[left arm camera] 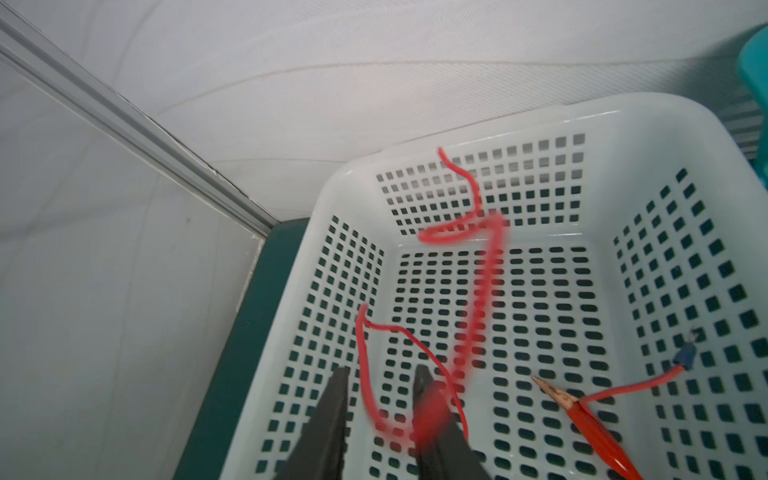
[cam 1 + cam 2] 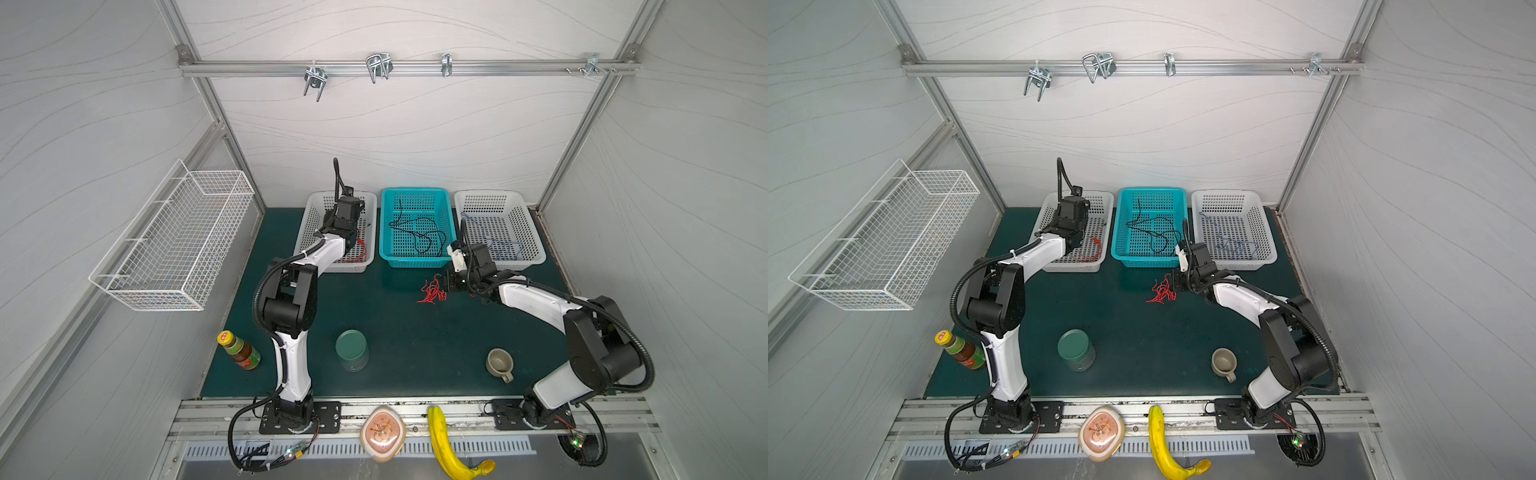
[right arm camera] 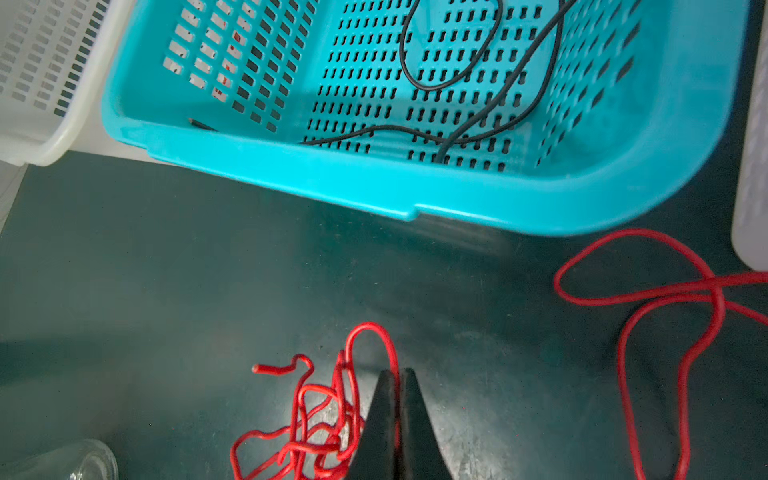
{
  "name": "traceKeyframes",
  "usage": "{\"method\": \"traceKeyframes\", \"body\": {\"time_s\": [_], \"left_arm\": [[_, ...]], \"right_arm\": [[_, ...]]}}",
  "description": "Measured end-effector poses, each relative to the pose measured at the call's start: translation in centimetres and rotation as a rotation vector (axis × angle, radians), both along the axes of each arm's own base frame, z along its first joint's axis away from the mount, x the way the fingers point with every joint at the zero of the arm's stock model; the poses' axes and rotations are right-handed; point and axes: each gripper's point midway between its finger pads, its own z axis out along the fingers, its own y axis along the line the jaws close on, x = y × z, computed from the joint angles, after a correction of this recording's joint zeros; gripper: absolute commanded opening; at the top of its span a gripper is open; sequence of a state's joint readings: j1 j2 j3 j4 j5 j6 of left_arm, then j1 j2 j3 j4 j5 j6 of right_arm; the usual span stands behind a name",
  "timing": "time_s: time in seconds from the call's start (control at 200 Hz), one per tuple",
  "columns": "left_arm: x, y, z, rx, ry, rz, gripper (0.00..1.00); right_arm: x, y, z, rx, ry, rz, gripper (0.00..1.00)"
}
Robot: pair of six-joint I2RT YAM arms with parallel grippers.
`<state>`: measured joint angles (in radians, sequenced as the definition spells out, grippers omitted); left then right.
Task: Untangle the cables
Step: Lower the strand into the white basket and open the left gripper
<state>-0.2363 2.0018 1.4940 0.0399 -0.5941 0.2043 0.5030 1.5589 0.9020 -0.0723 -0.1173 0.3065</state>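
Fingers (image 1: 332, 415) of left gripper (image 1: 380, 395): stand narrowly apart above the floor of the white perforated plastic basket (image 1: 540, 120), clamp nothing, let a thin red flexible wire (image 1: 482, 286) hang loosely through the gap, blurred ahead of the tips. Looks like a release, putting a freed red strand with the red alligator clip (image 1: 594, 419) off beside the tips. Fingers (image 3: 415, 415) of right gripper (image 3: 398, 372): press together, apparently pinching one strand of the knotted bundle of red wires (image 3: 316, 415) on the dark green mat (image 3: 166, 270), probably to anchor it for pulling. Ahead of those tips, past bare mat: turquoise perforated plastic basket (image 3: 374, 187) with thin black wire (image 3: 449, 79), seemingly sorted by colour.
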Motion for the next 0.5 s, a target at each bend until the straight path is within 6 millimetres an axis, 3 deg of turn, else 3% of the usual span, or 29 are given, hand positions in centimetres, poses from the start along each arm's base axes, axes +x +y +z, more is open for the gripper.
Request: {"method": "traceKeyframes", "body": {"time_s": [0.28,0.5], "left_arm": [[-1.0,-0.7,-1.4,-0.07,0.057,-0.022,0.49],[-2.5,-1.4,0.2,-0.145,0.049,-0.052,0.55]], "right_arm": [[0.0,0.0,0.0,-0.004,-0.004,0.005,0.0],[0.1,-0.2,-0.1,-0.02,-0.001,-0.003,0.0]]}}
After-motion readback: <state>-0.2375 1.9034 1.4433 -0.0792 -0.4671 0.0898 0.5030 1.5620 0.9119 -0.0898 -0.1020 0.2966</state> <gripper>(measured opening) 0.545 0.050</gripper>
